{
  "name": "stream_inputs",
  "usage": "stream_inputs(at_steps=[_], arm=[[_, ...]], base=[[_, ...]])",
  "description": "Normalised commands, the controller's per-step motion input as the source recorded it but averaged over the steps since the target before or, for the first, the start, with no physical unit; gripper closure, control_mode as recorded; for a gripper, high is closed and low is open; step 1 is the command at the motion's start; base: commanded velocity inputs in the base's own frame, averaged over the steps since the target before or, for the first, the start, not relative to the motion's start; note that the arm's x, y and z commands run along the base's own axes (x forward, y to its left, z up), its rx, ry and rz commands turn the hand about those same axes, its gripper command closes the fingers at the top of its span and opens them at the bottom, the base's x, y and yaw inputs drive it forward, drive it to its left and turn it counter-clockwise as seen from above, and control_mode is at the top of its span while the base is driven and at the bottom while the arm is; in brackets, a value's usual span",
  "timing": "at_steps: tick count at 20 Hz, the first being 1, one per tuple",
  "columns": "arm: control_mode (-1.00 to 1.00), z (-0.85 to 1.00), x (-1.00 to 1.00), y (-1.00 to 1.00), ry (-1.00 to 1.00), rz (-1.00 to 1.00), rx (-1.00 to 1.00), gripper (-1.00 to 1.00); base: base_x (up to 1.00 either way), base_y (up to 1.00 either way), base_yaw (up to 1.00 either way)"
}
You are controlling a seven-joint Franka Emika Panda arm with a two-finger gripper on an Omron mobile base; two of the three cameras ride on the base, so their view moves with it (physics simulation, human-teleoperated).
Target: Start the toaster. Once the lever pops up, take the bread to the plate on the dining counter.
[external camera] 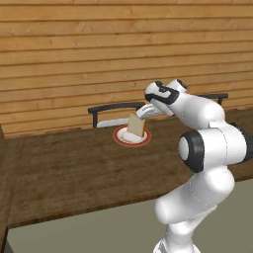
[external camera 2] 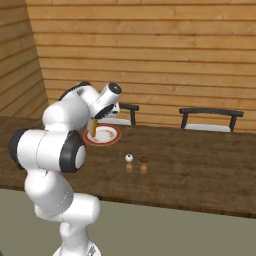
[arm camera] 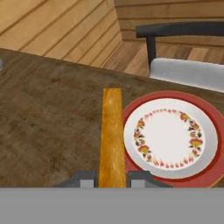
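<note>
The gripper point(arm camera: 112, 178) is pinching the bread point(arm camera: 111, 136) by one edge, jaws pressed against its two faces, so the slice is hanging upright and edge-on to the hand camera. The bread is being held over the left side of the plate point(arm camera: 210, 173), its lower edge apparently just above the red rim rather than resting on it; contact cannot be confirmed. Judging by the pose, the arm is carrying the slice vertically because it was gripped that way out of a slot, and laying it flat is looking like the remaining step.

The plate is sitting on the counter point(external camera: 64, 168), near the far edge, just in front of a chair point(external camera: 111, 111).

Count: one slice, one plate, two chairs, and two small shakers point(external camera 2: 136, 160) standing side by side on the counter, well apart from the plate.
</note>
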Motion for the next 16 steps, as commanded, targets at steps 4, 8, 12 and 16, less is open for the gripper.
stream_inputs(at_steps=[4,8,12,16], arm=[[-1.0,-0.23,0.06,0.08,0.0,0.0,0.0,1.0],[-1.0,-0.11,0.0,0.03,0.01,0.0,0.01,1.0],[-1.0,-0.18,0.0,0.0,0.0,0.0,0.0,1.0],[-1.0,-0.26,0.09,0.06,0.0,-0.02,0.0,1.0]], base=[[0.0,0.0,0.0],[0.0,0.0,0.0],[0.0,0.0,0.0],[0.0,0.0,0.0]])
